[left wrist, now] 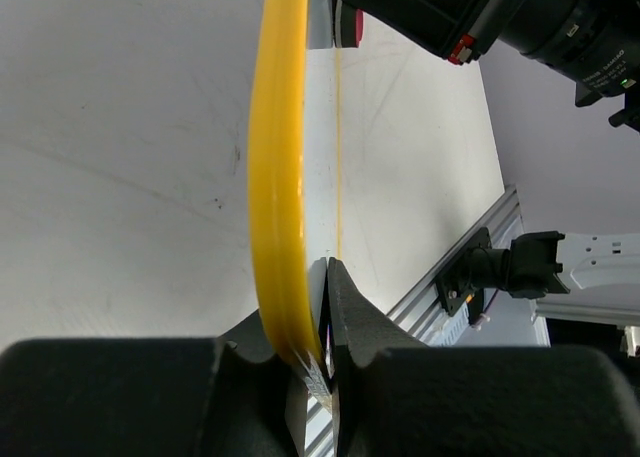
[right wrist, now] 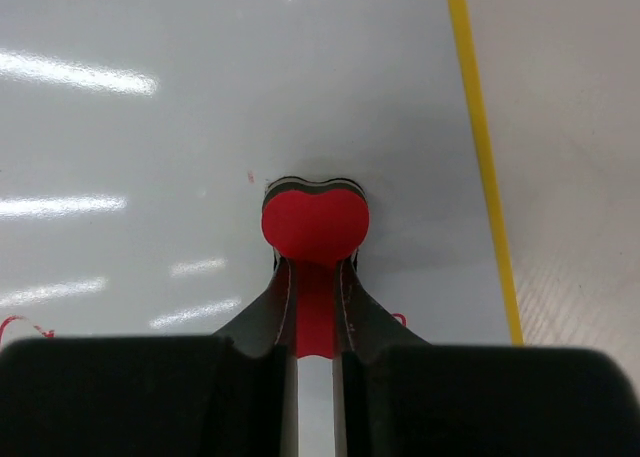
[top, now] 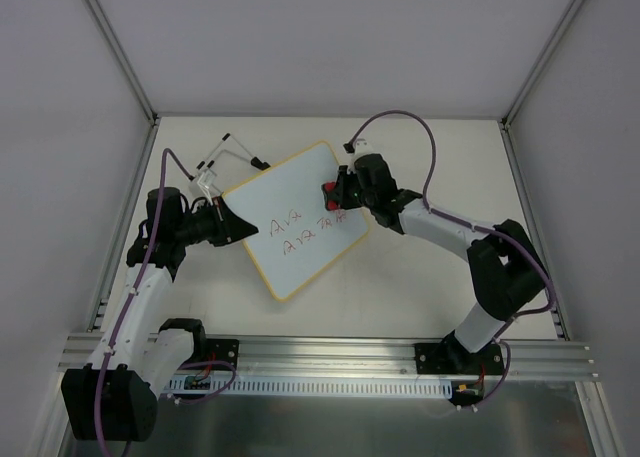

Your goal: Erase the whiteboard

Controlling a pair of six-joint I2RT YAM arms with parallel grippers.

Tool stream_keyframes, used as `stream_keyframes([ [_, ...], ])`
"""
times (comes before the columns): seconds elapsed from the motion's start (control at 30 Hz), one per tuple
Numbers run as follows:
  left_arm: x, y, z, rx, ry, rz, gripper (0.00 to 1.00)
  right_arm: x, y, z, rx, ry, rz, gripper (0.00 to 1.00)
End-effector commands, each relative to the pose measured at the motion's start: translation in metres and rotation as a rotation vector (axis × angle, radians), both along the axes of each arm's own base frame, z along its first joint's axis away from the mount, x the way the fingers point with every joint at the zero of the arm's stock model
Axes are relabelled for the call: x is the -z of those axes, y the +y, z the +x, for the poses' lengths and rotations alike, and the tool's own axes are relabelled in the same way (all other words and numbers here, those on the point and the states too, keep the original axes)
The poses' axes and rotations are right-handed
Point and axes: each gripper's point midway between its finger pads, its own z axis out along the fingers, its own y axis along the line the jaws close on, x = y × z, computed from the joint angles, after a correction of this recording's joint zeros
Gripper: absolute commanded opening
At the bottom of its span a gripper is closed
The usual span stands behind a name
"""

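Red eraser (right wrist: pixel 315 222) in right claw (top: pixel 335 195) touches whiteboard (top: pixel 290 192); left claw (top: pixel 243 227) grips frame (left wrist: pixel 278 177).

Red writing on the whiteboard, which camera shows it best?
Top external: all the red writing faces that camera. Right wrist catches only stray red marks near the eraser; left wrist sees the whiteboard edge-on.

From above, the red handwriting (top: pixel 285 224) on the whiteboard (top: pixel 290 192) is too small to read. In the left wrist view the board shows edge-on, its face a thin sliver and its far end cut off at the top. The right pincer (right wrist: pixel 315 269) covers the lower part of the red eraser (right wrist: pixel 314 223).
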Motion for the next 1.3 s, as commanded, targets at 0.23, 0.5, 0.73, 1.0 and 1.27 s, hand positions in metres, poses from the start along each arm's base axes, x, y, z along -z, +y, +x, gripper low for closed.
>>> stream_keyframes([
  [0.23, -0.009, -0.012, -0.013, 0.179, -0.176, 0.063, 0.00, -0.007, 0.030, 0.013, -0.098, 0.033, -0.052, 0.00],
  [0.5, -0.008, -0.011, -0.012, 0.177, -0.167, 0.064, 0.00, -0.040, 0.054, 0.029, -0.131, -0.017, -0.019, 0.00],
  [0.73, -0.009, -0.011, -0.011, 0.169, -0.168, 0.069, 0.00, -0.061, 0.069, 0.036, -0.163, -0.073, -0.007, 0.00],
  [1.0, -0.015, -0.009, -0.005, 0.144, -0.170, 0.075, 0.00, -0.025, 0.077, 0.002, -0.227, -0.030, -0.028, 0.00],
  [1.27, -0.019, -0.010, 0.000, 0.140, -0.144, 0.059, 0.00, 0.003, 0.118, -0.082, -0.425, -0.034, 0.009, 0.00],
])
